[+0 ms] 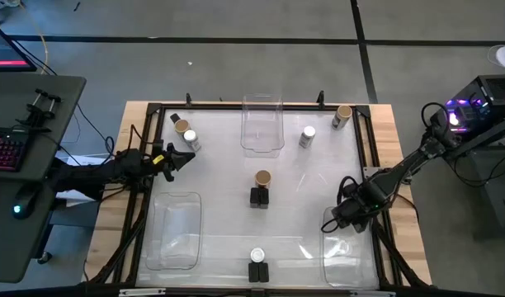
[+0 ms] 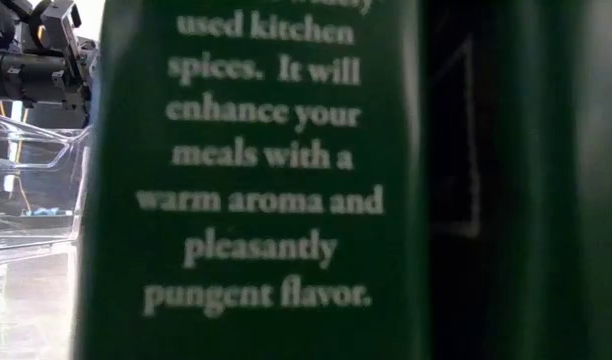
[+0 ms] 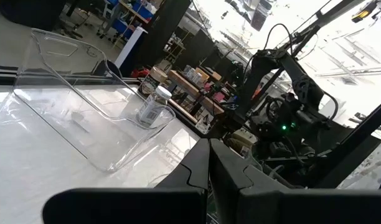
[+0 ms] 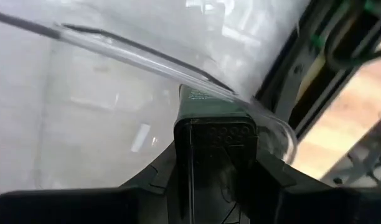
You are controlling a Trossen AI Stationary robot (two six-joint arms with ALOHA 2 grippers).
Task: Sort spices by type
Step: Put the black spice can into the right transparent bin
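My right gripper points steeply down over the near-right clear bin and is shut on a dark green spice box with a black cap. My left gripper waits shut and level at the table's left edge, touching nothing. On the table stand a tan-lid jar and a white-lid jar at the far left. A white-lid jar and a tan-lid jar stand at the far right. Mid-table, a tan-lid jar has a black box beside it. My right gripper pinches the box's black cap end between its two fingers, one on each side. The fingers come from above, slanting down along the box. The box hangs below them with its green body reaching down behind the bin's clear rim.
A clear bin stands at the far middle and another at the near left. At the near edge a white-lid jar stands by a black box. A green box with print fills most of the low view.
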